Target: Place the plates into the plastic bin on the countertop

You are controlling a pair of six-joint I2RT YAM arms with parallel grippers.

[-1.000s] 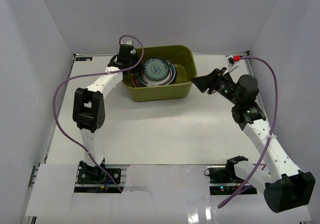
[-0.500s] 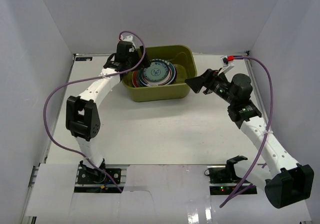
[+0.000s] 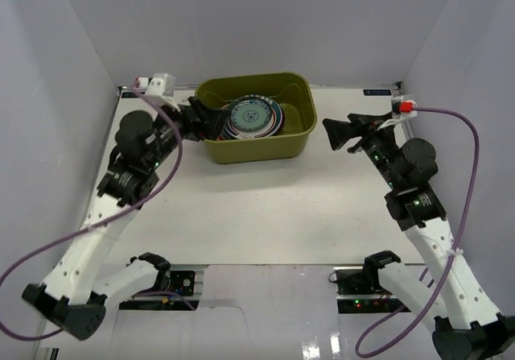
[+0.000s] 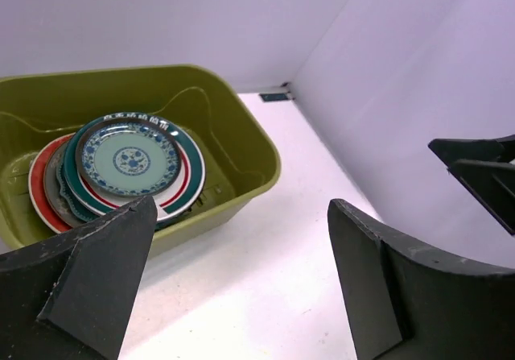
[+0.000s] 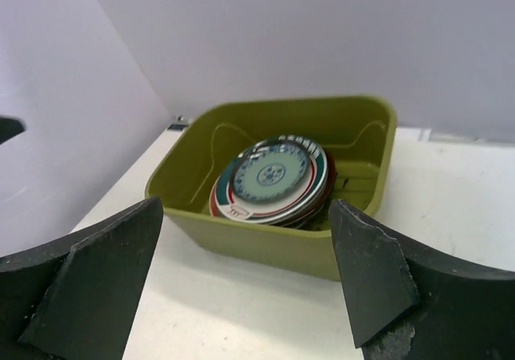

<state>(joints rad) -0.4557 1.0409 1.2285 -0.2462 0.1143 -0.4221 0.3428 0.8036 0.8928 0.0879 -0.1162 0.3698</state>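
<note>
Olive-green plastic bin (image 3: 257, 147): upper centre of the overhead view, standing on the white countertop (image 3: 257, 207).

Contents: plates (image 3: 251, 117), one stack in the bin's left half. The top dish is pale blue-green with a blue flower pattern, on a white plate with red and teal rings. Teal scalloped, red and grey rims show beneath it. The stack appears tilted, leaning toward the left wall. No plate is seen outside the bin in any view.

Left gripper (image 3: 216, 122): left of the bin, well above and in front of it, jaws spread wide and holding nothing. It does not touch the rim.

Right gripper (image 3: 330, 134): right of the bin and apart from it, jaws likewise spread and empty, pointed at the bin.

Status, as judged: placing looks complete or nearly so.

Hazards, as judged:
- The leaning stack may slide or settle with a clatter if the bin is jolted.
- Fingers reaching in again could chip the top plate or topple the stack.
</note>
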